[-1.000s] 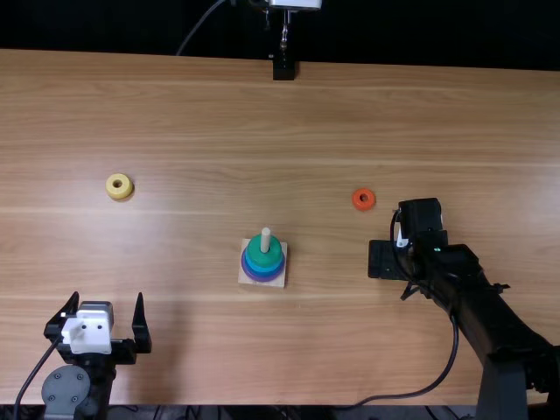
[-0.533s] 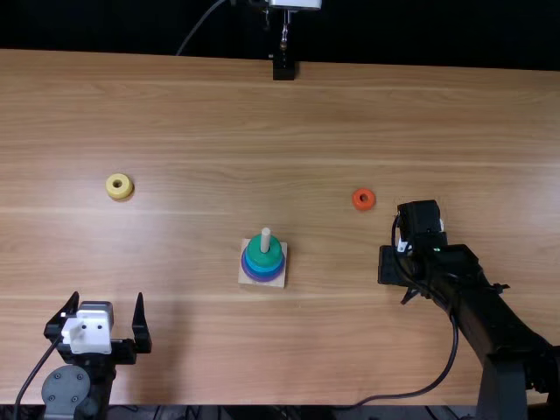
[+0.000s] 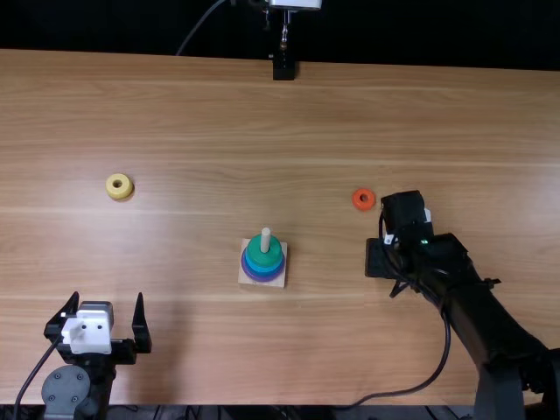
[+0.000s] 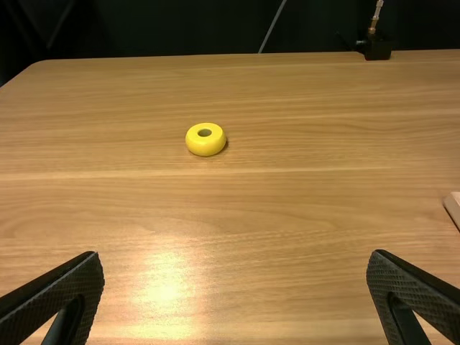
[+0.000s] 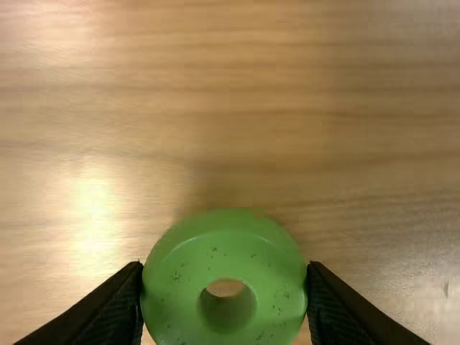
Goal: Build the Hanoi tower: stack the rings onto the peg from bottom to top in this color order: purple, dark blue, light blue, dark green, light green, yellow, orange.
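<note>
Your table [image 3: 315, 350]: wood, grained, smooth, light sheen. Your light green ring [image 5: 176, 284]: plastic-looking, smooth, satin, speckled. Yellow ring [image 4: 205, 147]: plastic-looking, smooth, glossy. Peg [image 3: 265, 238], base [image 3: 245, 279]: matt, bare-wood look. Your left gripper [image 3: 108, 296]: matt, finely ridged fingers [image 4: 68, 284].

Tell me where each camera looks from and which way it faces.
Top view: fixed above the near edge of the table, looking steeply down and forward; left arm and right arm show.
Left wrist view: on that arm's wrist, facing across the table toward the yellow ring; the left claw shows open.
Right wrist view: on that arm's wrist, facing down at the table; the right claw grips the light green ring.
Top and left wrist views share the yellow ring.
</note>
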`<state>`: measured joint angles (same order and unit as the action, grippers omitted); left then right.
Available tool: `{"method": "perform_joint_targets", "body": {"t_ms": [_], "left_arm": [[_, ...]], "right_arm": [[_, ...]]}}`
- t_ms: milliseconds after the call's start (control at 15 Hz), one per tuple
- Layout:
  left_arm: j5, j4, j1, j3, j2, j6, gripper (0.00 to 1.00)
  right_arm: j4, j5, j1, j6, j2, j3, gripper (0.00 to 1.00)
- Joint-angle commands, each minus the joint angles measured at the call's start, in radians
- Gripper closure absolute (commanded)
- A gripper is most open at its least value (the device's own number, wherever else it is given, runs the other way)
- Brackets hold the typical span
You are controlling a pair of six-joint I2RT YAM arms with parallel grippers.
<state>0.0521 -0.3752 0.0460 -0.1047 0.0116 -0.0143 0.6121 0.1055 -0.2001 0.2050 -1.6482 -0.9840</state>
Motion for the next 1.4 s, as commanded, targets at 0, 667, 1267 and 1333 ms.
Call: {"method": "perform_joint_targets", "body": {"t_ms": [0,667,1267,1333], "left_arm": [[0.007,-0.079,0.005,0.105,-0.012,0.009,0.0],[0.007,-0.079,0.005,0.105,-0.012,0.009,0.0],[0.007,-0.079,0.005,0.105,-0.012,0.009,0.0],[0.007,-0.079,0.005,0.105,-0.012,0.009,0.0]], "right_arm": [[0.044,0.009,-0.038,0.012,0.074,-0.058,1.0],[0.385,0.003,-0.334,0.003,0.088,-0.501,1.0],[0.387,0.003,-0.499,0.014,-0.058,-0.713,1.0],[0.387,0.003,-0.504,0.014,-0.059,-0.719,1.0]]}}
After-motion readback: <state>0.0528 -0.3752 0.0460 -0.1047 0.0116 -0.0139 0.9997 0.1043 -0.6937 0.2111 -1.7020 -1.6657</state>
